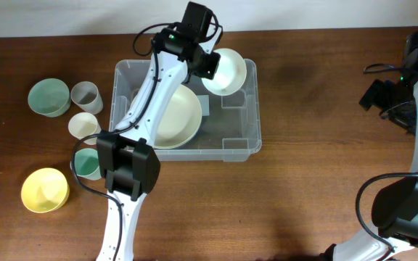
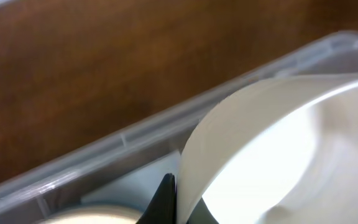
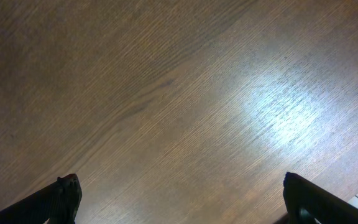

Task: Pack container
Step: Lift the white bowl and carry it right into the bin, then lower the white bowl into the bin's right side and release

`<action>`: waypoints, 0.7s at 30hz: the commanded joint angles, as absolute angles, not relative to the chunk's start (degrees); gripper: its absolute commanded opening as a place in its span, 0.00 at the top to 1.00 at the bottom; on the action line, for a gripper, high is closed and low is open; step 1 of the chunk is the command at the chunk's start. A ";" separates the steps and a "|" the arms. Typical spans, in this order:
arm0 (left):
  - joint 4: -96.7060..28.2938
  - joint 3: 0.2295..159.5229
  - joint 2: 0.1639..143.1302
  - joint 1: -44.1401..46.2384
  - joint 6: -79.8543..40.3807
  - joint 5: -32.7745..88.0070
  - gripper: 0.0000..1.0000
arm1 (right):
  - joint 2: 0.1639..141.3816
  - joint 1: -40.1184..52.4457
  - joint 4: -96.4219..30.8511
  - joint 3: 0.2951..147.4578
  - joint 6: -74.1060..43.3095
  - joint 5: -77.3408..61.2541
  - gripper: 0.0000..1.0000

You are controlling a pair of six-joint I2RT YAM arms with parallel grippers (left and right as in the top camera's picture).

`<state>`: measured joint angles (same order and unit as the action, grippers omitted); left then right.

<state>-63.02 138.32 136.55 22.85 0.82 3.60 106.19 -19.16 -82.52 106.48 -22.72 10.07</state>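
Now | left gripper [image 1: 211,66] pinches white bowl [image 1: 228,71] by rim over far-right corner of container [image 1: 242,149], mid-table | right gripper [image 3: 179,200] spread, idle | risk: grip looks shallow, view blurred; bowl may slip or catch the wall and tip outside

Overhead looks evenly lit and sharp, with a soft shadow at two o'clock of the container [image 1: 234,119]. Left wrist view is all blur, and the white bowl [image 2: 272,155] is blown out. Right wrist shows glare on the table [image 3: 135,124] at three o'clock.
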 commanded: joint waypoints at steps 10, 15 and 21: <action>-67.55 138.85 142.52 23.24 -0.03 7.77 0.98 | 106.30 -19.53 -82.50 106.39 -23.16 10.79 0.01; -67.79 138.85 144.05 23.27 -0.01 7.97 0.97 | 106.30 -19.53 -82.50 106.39 -23.16 10.81 0.01; -67.90 138.85 144.31 23.77 0.01 8.62 0.92 | 106.30 -19.53 -82.50 106.39 -23.16 10.81 0.01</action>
<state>-67.77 138.32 143.50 23.22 0.36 7.09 106.19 -19.16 -82.50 106.48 -22.72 10.07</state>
